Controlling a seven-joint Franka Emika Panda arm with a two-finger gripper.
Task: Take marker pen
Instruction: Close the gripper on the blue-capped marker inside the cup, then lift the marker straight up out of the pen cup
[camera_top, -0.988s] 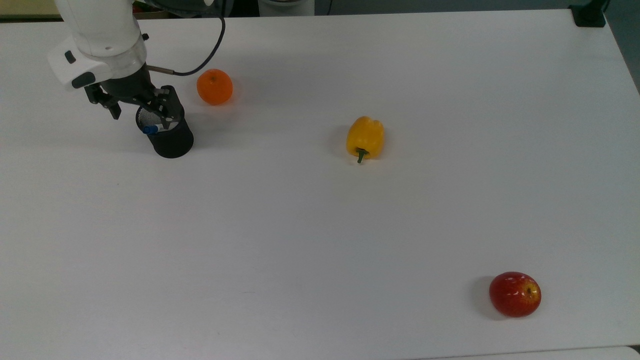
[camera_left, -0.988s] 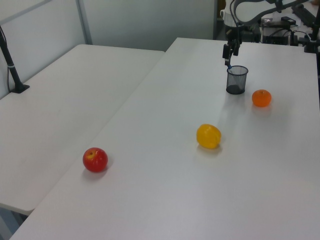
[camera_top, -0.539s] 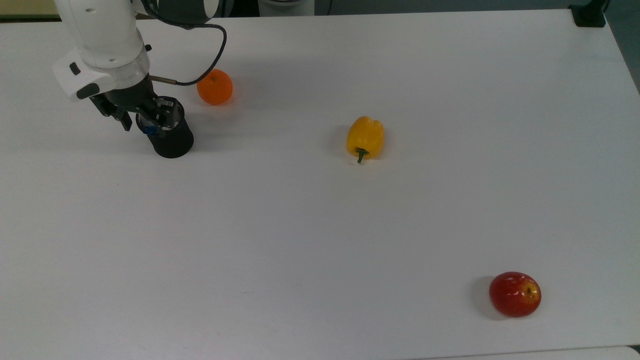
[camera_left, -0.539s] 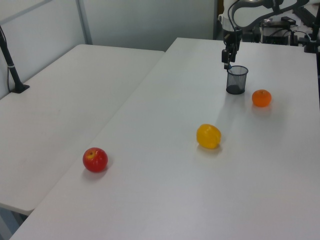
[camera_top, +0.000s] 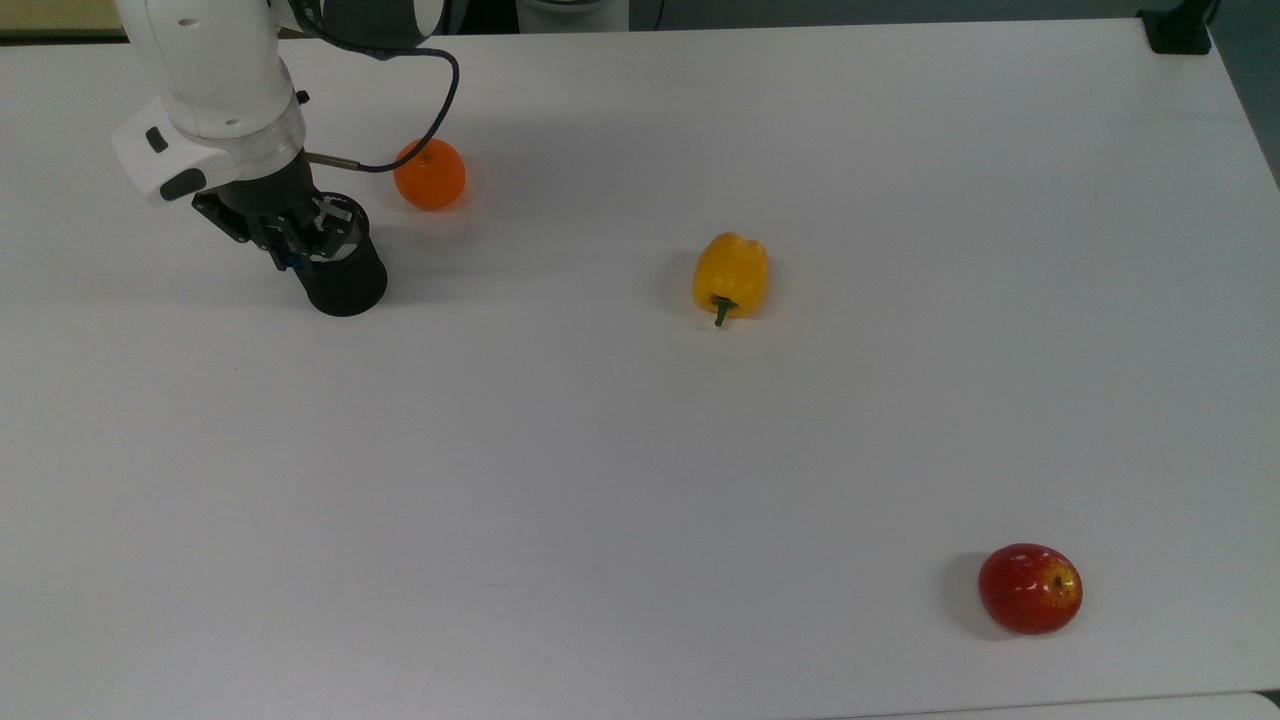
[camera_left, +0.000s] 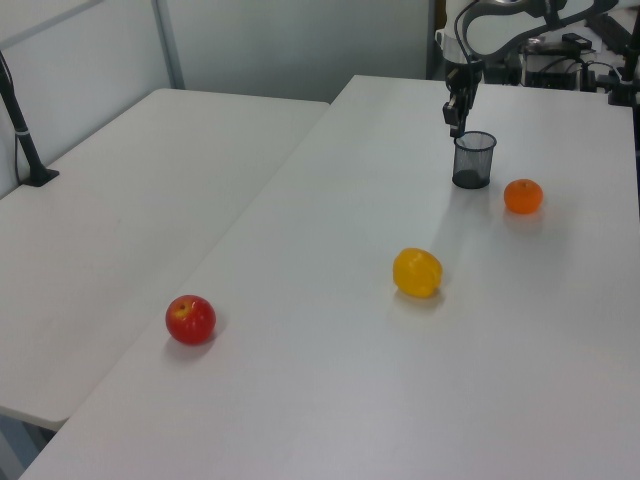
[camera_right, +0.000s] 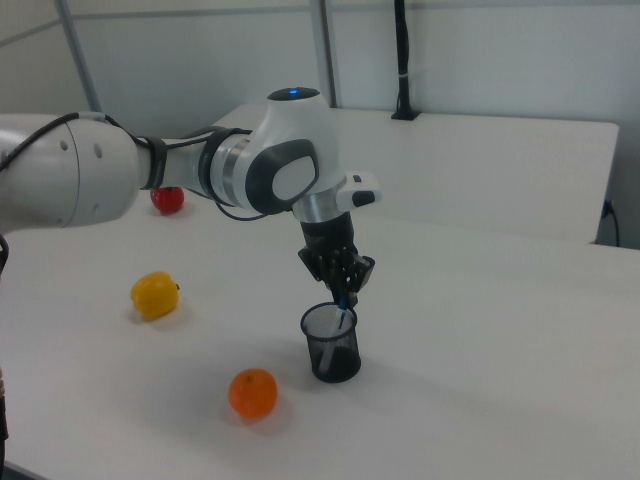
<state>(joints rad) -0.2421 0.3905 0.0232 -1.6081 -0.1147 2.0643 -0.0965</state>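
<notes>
The marker pen (camera_right: 343, 317) stands tilted in a black mesh cup (camera_right: 333, 352), its white body showing through the mesh and its blue cap end at the rim. In the top view a bit of blue of the marker pen (camera_top: 290, 262) peeks out at the cup's (camera_top: 347, 282) left rim. My gripper (camera_right: 346, 289) points down right over the cup, its fingers drawn together on the pen's blue top. From the top view the gripper (camera_top: 297, 248) covers the cup's mouth. In the left view the gripper (camera_left: 455, 124) hangs just above the cup's (camera_left: 473, 161) left rim.
An orange (camera_top: 429, 173) lies close to the cup on the top view's right. A yellow pepper (camera_top: 731, 273) sits mid-table and a red apple (camera_top: 1030, 588) near the front right corner. A second white table (camera_left: 120, 230) adjoins at the left view's left.
The fingers, spread wide a second ago, have come together over the cup's mouth onto the pen's blue end. The wrist shifted slightly to the top view's right. The cup and the fruit stayed put.
</notes>
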